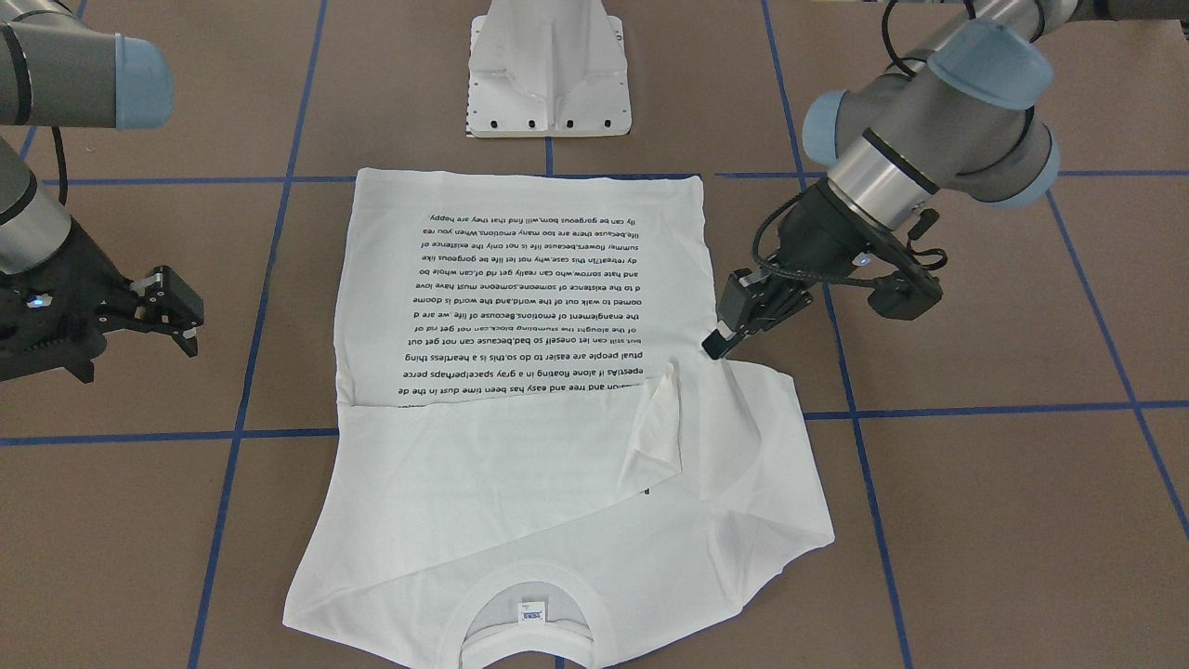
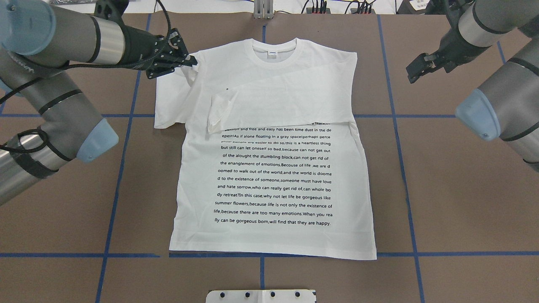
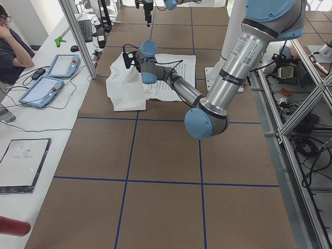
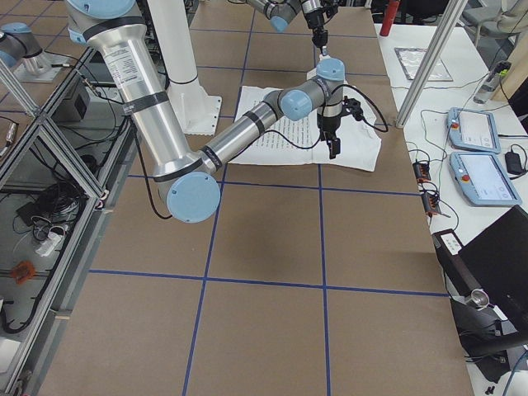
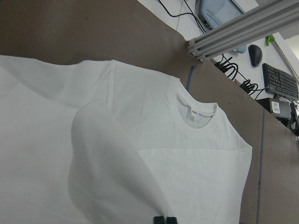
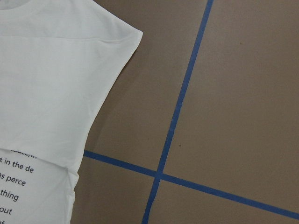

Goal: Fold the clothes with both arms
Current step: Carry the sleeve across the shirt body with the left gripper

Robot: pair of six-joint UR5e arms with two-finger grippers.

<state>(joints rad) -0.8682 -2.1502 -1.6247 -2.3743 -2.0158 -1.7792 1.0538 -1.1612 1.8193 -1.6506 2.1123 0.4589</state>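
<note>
Brown table (image 2: 463, 210), taped in a blue grid. Nearest me lies the hem of the white T-shirt (image 2: 273, 176), print upward. Farther out, a sleeve (image 2: 286, 101) is folded across the chest. At the far shoulder my left gripper (image 2: 191, 60) pinches the cloth, apparently to fold it inward. My right gripper (image 1: 193, 330) hovers off the opposite shoulder, fingers apart.

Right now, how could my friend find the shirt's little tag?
Find the big white T-shirt on the brown table. Go to its round collar, at the end away from the black words. Just inside sits the neck label, the only tiny patch with blue print.
</note>
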